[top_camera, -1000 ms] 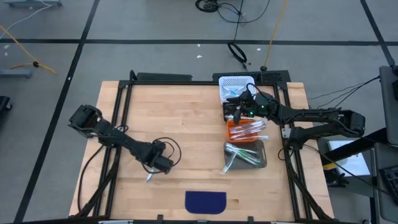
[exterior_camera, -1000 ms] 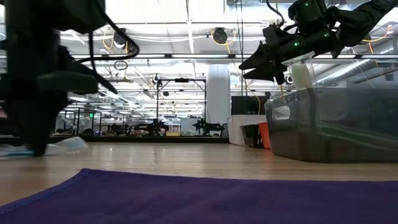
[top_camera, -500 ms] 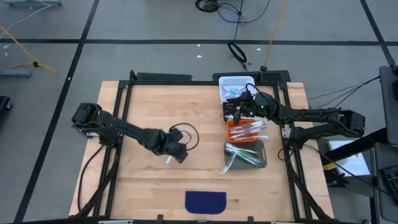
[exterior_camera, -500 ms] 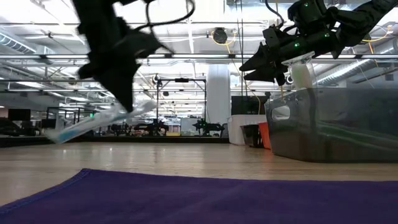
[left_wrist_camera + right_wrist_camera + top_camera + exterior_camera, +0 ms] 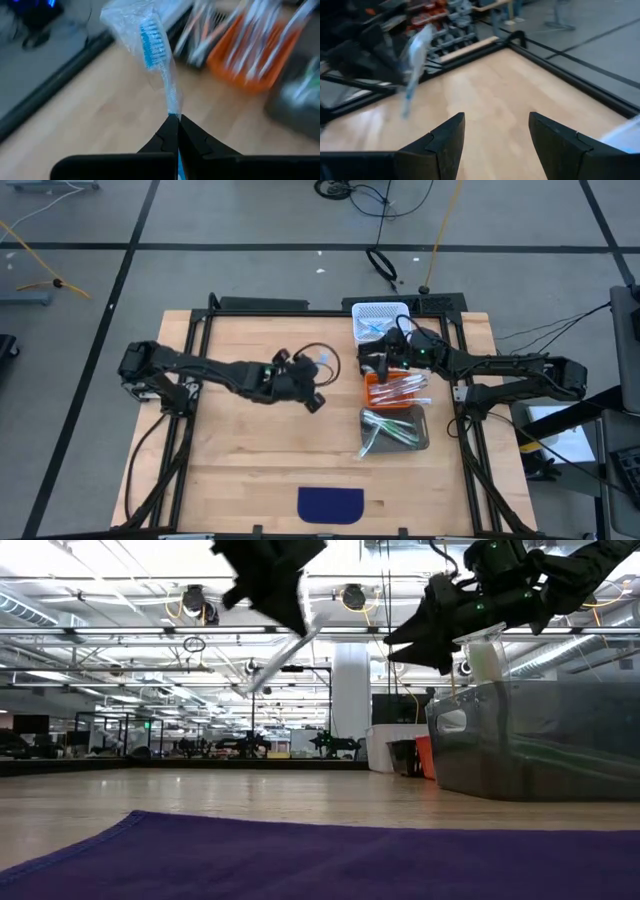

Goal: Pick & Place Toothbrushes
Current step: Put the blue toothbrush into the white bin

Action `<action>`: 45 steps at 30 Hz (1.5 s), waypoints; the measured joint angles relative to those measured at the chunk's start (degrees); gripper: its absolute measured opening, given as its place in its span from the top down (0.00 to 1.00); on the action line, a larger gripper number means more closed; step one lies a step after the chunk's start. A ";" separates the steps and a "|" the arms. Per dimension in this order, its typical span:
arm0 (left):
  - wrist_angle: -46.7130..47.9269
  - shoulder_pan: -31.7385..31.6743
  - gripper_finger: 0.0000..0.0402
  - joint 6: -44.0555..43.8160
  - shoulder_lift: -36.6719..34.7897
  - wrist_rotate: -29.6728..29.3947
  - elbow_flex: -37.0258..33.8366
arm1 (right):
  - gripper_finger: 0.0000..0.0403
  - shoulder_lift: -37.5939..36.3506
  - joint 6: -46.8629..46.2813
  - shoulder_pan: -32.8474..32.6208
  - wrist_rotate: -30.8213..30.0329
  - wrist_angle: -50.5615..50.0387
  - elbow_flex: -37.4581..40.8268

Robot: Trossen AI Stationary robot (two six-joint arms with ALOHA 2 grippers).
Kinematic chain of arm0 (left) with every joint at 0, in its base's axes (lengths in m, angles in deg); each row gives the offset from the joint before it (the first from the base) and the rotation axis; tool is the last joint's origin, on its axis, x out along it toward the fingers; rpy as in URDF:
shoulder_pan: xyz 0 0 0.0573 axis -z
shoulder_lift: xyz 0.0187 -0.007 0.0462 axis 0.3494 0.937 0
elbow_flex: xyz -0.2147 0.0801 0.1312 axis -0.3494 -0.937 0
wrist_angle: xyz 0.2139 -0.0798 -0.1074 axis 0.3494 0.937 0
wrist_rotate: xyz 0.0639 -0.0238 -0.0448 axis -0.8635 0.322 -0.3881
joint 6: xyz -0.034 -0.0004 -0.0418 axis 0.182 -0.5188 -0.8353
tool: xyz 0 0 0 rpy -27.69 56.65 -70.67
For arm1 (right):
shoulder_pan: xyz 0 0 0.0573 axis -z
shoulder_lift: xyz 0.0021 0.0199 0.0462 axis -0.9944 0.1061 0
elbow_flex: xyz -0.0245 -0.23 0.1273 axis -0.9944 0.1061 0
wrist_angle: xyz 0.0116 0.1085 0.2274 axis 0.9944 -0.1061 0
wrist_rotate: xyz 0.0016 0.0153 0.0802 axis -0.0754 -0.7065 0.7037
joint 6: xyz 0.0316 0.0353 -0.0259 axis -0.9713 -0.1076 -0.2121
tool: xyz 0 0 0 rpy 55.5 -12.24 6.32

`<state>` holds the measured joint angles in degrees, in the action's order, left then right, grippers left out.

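Note:
My left gripper is shut on a blue toothbrush in a clear wrapper. In the high view it hangs over the middle of the table, left of the bins. In the low view the brush slants down below the gripper, high above the wood. My right gripper is open and empty; it hovers over the bins' left side, between the white bin and the orange bin. Several wrapped toothbrushes lie in the orange bin and others in the grey bin. My left gripper pinches the toothbrush's handle between its two fingertips, through the wrapper. The brush runs on forward from the fingers, bristle head farthest out. It is lifted clear of the table and tilted, its free end lower than the held part.
Four bins stand in a row along the table's right side: white at the far end, then black, then orange, grey nearest. A purple mat lies at the near edge. Black frame rails border the wood. Bare wood lies between left arm and bins.
My left gripper has risen from the table's left near part and swung right and toward the far edge, closer to the bins, staying shut. The toothbrush has gone up with it, from lying on the wood to hanging clear in the air.

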<state>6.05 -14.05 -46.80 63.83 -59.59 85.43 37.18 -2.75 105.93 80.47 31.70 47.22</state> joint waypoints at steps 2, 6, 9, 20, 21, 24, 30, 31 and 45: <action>-6.32 -1.07 1.00 5.05 0.00 0.70 0.03 | 0.47 0.01 -0.18 -0.02 2.22 1.38 0.00; -18.44 -2.93 1.00 13.68 0.56 1.88 0.03 | 0.47 0.01 -2.23 -0.27 4.50 4.60 0.00; -25.01 -4.09 1.00 19.14 1.46 2.04 0.01 | 0.47 0.01 -2.98 -1.02 4.56 6.68 0.00; -34.76 -7.50 1.00 24.40 6.18 6.54 0.01 | 0.47 0.01 -2.93 -2.99 4.02 13.63 0.00; -35.50 -7.57 1.00 24.42 6.55 6.65 0.01 | 0.47 0.01 -2.91 -2.99 3.95 13.68 0.00; -36.00 -7.87 1.00 24.43 7.09 8.32 -0.08 | 0.47 0.01 -2.82 -2.99 3.24 13.71 0.00; -38.92 -7.95 1.00 25.24 7.43 9.64 -0.04 | 0.47 0.01 -2.80 -2.97 0.94 13.71 0.00; -38.92 -7.95 1.00 25.24 7.43 9.63 -0.04 | 0.47 0.01 -2.80 -2.97 0.96 13.71 0.00; -38.85 -8.21 1.00 25.25 7.43 9.69 -0.04 | 0.87 0.01 -2.78 -2.99 1.22 13.71 0.00</action>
<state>-32.81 -22.26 -21.55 71.27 -49.90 85.39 37.19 -5.53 102.93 81.69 45.41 47.22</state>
